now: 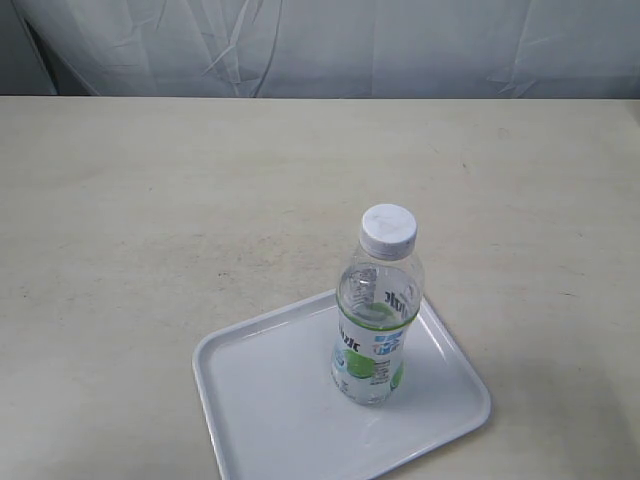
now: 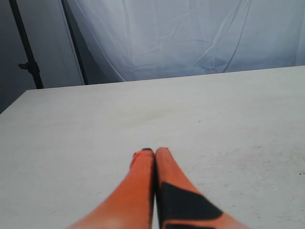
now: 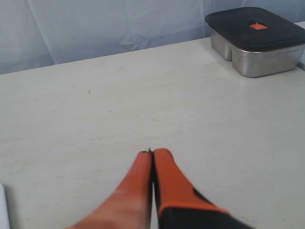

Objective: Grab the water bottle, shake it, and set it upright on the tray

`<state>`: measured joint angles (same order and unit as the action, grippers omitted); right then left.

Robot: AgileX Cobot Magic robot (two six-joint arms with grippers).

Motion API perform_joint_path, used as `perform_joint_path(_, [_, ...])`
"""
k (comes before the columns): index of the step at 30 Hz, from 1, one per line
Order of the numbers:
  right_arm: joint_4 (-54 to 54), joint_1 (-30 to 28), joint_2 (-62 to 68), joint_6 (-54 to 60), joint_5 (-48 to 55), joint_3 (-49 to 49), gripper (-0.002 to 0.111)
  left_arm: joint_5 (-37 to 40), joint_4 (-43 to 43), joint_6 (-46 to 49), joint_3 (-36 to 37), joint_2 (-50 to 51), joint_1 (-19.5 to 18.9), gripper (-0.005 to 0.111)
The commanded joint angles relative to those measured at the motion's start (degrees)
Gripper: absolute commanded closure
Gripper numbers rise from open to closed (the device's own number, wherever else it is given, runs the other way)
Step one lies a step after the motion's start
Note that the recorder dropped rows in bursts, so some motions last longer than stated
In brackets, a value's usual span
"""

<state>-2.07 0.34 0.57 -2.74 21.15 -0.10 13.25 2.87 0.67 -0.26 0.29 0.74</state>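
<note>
On the glossy tray stands the clear bottle — both end effectors closed, empty.

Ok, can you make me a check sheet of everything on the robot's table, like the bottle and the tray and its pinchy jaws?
Surface: pale table with a few faint marks.
Job's things: water bottle stands upright on the tray, white cap on.
Clutter: metal box with a dark lid on the table, seen only in the right wrist view.
Grippers: left gripper and right gripper each have jaws shut, holding nothing, over bare table.
Cables: nothing seen.
Surroundings: white cloth backdrop behind the table; black stand pole off its edge.
</note>
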Motion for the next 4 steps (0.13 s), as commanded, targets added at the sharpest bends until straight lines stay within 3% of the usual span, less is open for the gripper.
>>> perform_joint_path(1, [0.0, -0.3, -0.3, 0.1, -0.8, 0.1, 0.105, -0.4, 0.1, -0.2, 0.3, -0.3, -0.1, 0.106])
perform_joint_path(4, [0.0, -0.3, -0.3, 0.1, -0.8, 0.1, 0.105, -0.4, 0.1, -0.2, 0.3, -0.3, -0.1, 0.106])
